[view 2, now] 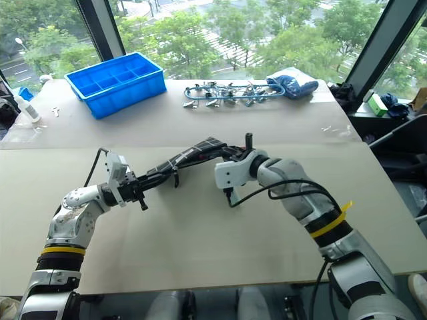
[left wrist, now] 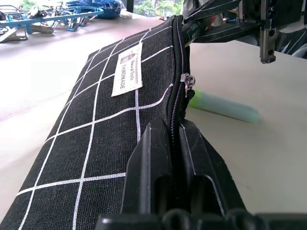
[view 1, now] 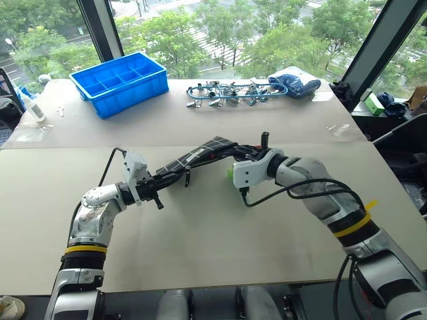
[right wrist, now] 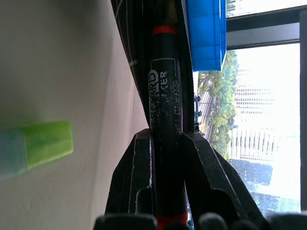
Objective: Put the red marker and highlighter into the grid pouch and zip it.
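The grid pouch [view 1: 200, 155] hangs stretched above the table, tilted, with its label [left wrist: 127, 69] and zipper slider [left wrist: 188, 81] in the left wrist view. My left gripper [view 1: 160, 181] is shut on the pouch's near end at the zipper edge. My right gripper [right wrist: 165, 136] is shut on the red marker [right wrist: 164, 91], whose far end pokes into the pouch's open mouth. The highlighter [left wrist: 223, 106], pale green with a bright green cap [right wrist: 47, 142], lies on the table below the pouch and my right gripper [view 1: 237, 155].
A blue divided bin [view 1: 120, 81] stands at the back left. A heap of blue clips [view 1: 227, 93] and a blue cloth bundle [view 1: 293, 85] lie at the back. A white bottle [view 1: 33, 107] sits at the far left edge.
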You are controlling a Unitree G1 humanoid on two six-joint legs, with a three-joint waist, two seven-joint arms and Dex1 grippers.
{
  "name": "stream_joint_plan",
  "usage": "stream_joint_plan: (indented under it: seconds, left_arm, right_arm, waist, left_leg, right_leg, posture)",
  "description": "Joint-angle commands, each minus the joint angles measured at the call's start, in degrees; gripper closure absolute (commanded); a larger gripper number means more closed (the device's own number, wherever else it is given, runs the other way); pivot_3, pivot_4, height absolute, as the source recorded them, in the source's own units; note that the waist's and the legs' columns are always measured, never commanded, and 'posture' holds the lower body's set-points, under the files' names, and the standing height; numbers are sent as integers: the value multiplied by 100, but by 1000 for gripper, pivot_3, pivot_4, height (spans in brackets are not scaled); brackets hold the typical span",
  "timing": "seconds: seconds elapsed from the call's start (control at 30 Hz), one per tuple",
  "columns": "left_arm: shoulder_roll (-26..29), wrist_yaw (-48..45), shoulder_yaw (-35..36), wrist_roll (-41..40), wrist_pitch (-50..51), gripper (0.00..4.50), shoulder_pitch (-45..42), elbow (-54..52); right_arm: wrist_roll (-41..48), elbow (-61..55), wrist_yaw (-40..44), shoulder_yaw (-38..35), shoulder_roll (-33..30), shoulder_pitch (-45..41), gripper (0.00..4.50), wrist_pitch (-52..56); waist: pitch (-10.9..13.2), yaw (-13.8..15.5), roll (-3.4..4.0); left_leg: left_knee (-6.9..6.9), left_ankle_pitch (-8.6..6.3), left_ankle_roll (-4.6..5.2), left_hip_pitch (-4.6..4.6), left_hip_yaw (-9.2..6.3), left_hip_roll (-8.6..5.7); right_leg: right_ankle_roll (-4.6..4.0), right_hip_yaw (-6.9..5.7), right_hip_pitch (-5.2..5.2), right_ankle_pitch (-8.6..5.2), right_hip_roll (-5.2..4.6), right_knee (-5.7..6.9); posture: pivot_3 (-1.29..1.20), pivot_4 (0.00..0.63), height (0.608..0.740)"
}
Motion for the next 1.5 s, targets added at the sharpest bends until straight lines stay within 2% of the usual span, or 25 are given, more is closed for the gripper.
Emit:
stream_joint_plan:
  seconds: [0.03, 0.37, 0.43, 0.57, 0.87, 0.93, 1.1, 1.2, 1.3, 1.43, 1.5]
  left_arm:
    - [50, -55, 25, -111, -17, 4500, -138, -137]
    - [38, -44, 26, -123, -3, 4500, -145, -170]
    - [31, -35, 25, -129, 4, 4500, -147, -177]
    - [25, -20, 37, -150, 14, 4500, -100, -222]
    - [-17, -23, 25, -141, 5, 4500, -140, -191]
    - [-21, -26, 22, -136, -3, 4500, -141, -185]
    - [-27, -20, 16, -128, 1, 4500, -124, -198]
    - [-20, -10, 16, -128, -4, 4500, -85, -222]
    - [-9, 4, 32, -135, -2, 4500, -51, -251]
    - [4, 21, 45, -137, 0, 4500, -14, -284]
    - [8, 26, 50, -140, 1, 4500, 1, -301]
  right_arm:
    - [-336, 183, -198, 214, 197, -189, 4056, -357]
    - [-618, 1099, -504, 489, 584, -537, 4056, -1121]
    - [-511, 1311, -508, 404, 683, -591, 4056, -1127]
    - [239, 1366, -259, -38, 1115, -558, 4056, -727]
    - [419, 1221, -1, -33, 1160, -497, 4056, -862]
    - [676, 1177, 269, -159, 1092, -459, 3044, -722]
    - [904, 1024, 566, -511, 830, -522, 1467, -385]
    - [1428, 651, 860, -892, 499, -482, 1467, -473]
    - [2487, -168, 1624, -1378, 253, -141, 1467, 207]
    - [4162, -1542, 2543, -2180, -133, 442, 1467, 2423]
    - [4621, -1987, 2633, -2412, -288, 677, 1467, 3377]
  waist:
    - [0, -1, 0]
    - [1, -5, 1]
    - [1, -6, 1]
    - [1, -10, 2]
    - [2, -5, 4]
    - [2, -10, 4]
    - [2, 0, 4]
    - [4, 15, 5]
    - [3, 15, 5]
    - [3, 19, 5]
    - [3, 22, 5]
  left_leg:
    - [0, 1, -2, 0, 1, -1]
    - [0, 13, -22, 1, 3, -1]
    - [0, 14, -23, 2, 3, 0]
    - [0, 15, -25, 2, 3, 1]
    - [0, 14, -25, 1, 2, 1]
    - [-1, 15, -25, 1, 2, 2]
    - [-1, 14, -25, 1, 2, 1]
    - [-1, 13, -23, 0, 1, 0]
    - [-1, 2, -4, 0, -2, 1]
    - [-3, -3, 5, 2, -8, 5]
    - [-2, -7, 11, 3, -9, 5]
  right_leg:
    - [0, 1, 0, 0, -1, 0]
    - [0, 0, 0, 0, 0, 3]
    - [0, 0, 1, 0, 0, 4]
    - [-1, 0, 1, 0, 0, 9]
    - [-1, -3, 3, 1, 0, 15]
    - [-1, -2, 2, 0, 1, 15]
    - [0, -2, 3, 1, -1, 14]
    - [0, -3, 2, 1, -2, 13]
    - [0, -3, 5, 1, -2, 12]
    - [-1, -6, 11, 1, 1, 14]
    - [-1, -5, 13, 1, -2, 12]
  posture:
    - [0, 150, 740]
    - [0, 150, 740]
    - [0, 150, 740]
    - [0, 150, 740]
    - [0, 150, 740]
    - [0, 150, 740]
    - [0, 150, 740]
    - [0, 150, 740]
    - [0, 150, 740]
    - [0, 150, 740]
    - [0, 150, 740]
